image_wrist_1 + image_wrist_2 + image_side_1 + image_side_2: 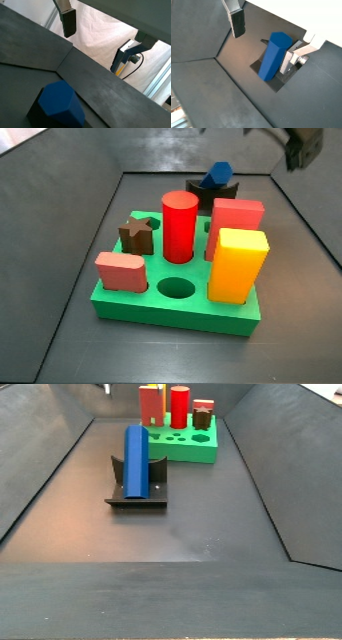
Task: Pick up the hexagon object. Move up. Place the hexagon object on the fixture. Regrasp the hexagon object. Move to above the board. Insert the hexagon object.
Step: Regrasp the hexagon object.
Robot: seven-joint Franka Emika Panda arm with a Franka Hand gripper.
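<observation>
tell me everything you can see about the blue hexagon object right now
The hexagon object is a long, matte, dark blue bar with flat faceted sides and a hexagonal end face. It leans tilted on the black fixture, its only visible contact, on the dark floor and apart from the green board. Nothing grips it: the end effector is up and away, and in a wrist view its fingers are off the bar.
</observation>
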